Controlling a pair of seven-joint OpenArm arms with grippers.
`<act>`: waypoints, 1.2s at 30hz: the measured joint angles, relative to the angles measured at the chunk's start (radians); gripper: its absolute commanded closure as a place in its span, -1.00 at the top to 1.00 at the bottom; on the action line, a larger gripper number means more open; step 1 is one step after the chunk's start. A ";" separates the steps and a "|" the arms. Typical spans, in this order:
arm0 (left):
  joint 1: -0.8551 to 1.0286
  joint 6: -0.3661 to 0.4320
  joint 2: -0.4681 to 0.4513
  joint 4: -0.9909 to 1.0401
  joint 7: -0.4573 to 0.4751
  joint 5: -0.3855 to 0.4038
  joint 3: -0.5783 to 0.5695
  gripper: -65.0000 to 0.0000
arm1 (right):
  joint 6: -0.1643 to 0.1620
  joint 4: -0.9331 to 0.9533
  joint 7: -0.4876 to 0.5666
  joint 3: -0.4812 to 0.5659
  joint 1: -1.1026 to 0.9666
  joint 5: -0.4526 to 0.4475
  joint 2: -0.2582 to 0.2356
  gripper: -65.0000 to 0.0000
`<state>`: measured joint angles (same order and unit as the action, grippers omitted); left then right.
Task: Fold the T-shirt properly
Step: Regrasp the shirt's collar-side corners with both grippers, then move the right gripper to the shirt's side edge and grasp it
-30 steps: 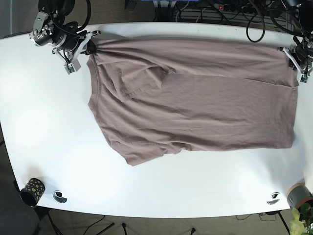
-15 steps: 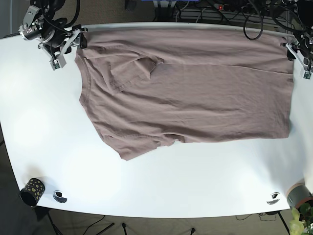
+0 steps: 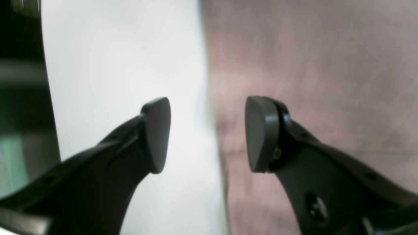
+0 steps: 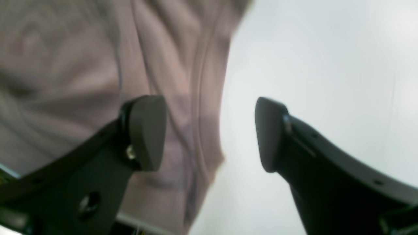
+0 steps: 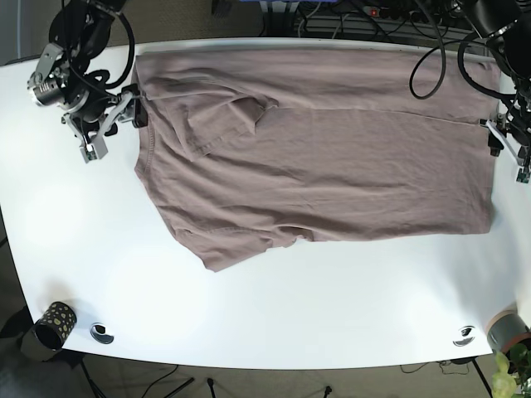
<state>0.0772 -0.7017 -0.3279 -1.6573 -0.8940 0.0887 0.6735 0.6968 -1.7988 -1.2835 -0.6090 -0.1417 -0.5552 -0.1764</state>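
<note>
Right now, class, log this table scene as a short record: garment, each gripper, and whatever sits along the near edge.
garment: mauve-brown cotton T-shirt, spread flat, far side with its sleeve folded inward
surface: white table
left gripper: open, straddling the shirt's edge
right gripper: open, at the shirt's edge
near edge: black gold-dotted cup at the corner

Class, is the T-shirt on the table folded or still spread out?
Mostly spread out. The T-shirt lies flat across the white table; only the far side with its sleeve is turned over onto the body.

Both tools let go of T-shirt, left tool and right tool now open, raised over its edges
</note>
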 measured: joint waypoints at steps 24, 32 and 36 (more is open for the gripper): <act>-0.174 0.101 0.083 -0.006 -0.008 -0.013 -0.027 0.02 | -0.004 0.860 0.453 0.279 0.682 0.307 -0.061 0.26; -0.128 0.103 0.083 -0.010 -0.011 -0.011 -0.021 0.02 | -0.007 1.134 0.752 0.421 0.706 0.323 -0.076 0.26; -0.126 0.103 0.083 -0.008 -0.011 -0.010 -0.021 0.02 | -0.004 1.177 0.834 0.452 0.704 0.316 -0.076 0.26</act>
<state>-0.0490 -0.5991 -0.2447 -1.6653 -0.9047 0.0792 0.6525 0.6926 -0.6216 -0.4500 -0.1566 0.5621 -0.2390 -0.2523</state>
